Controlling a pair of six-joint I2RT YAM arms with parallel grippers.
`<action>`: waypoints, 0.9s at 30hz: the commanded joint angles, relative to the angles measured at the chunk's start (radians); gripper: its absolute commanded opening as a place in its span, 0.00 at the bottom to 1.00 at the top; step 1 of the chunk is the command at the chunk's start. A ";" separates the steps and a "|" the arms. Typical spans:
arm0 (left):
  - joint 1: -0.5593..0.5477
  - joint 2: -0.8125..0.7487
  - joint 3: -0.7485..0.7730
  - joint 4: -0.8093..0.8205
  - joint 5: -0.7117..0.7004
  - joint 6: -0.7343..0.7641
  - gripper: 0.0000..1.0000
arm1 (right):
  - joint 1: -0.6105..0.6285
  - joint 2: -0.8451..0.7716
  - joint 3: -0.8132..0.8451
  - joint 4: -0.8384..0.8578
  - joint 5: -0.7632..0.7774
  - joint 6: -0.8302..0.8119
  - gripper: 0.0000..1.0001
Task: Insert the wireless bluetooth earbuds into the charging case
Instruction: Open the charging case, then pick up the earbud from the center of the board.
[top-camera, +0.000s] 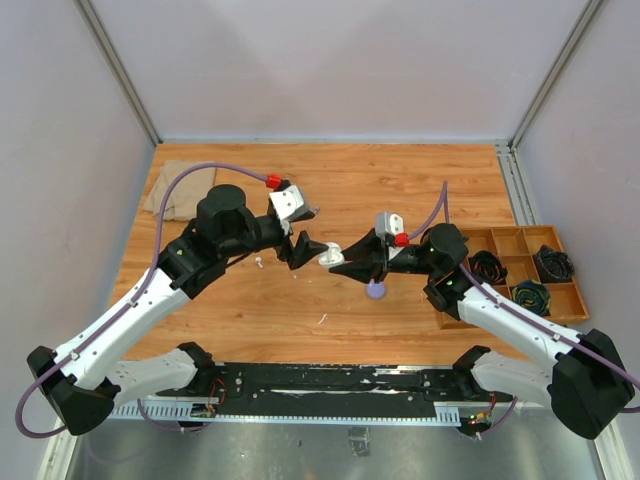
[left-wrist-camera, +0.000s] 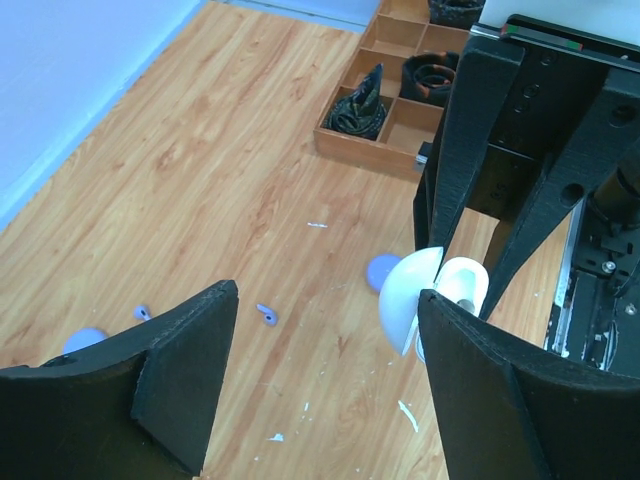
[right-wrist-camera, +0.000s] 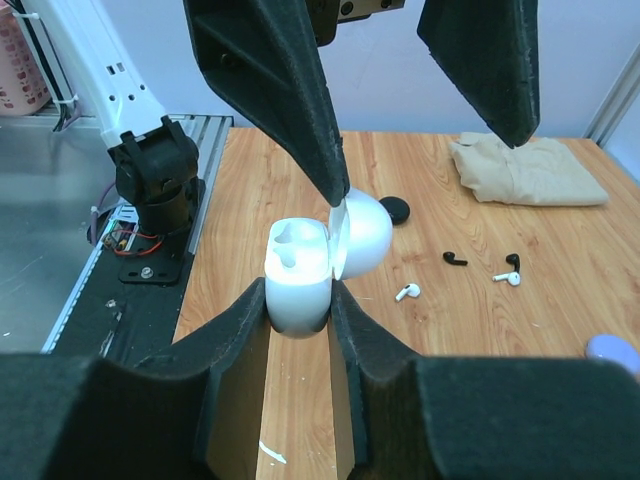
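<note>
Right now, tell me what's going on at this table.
The right hand holds a white charging case above the table, its lid open and its slots apparently empty. The left hand is open and holds nothing, with one finger at the lid. Two white earbuds and two black earbuds lie loose on the table.
</note>
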 joint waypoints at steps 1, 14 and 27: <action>-0.004 -0.018 0.005 0.037 -0.035 -0.011 0.79 | -0.034 -0.014 -0.018 0.013 0.003 -0.011 0.04; -0.004 -0.042 -0.066 0.065 -0.263 -0.226 0.83 | -0.044 -0.012 -0.103 -0.004 0.214 -0.075 0.05; -0.001 0.036 -0.134 -0.116 -0.733 -0.570 0.83 | -0.042 -0.020 -0.282 0.199 0.403 -0.060 0.05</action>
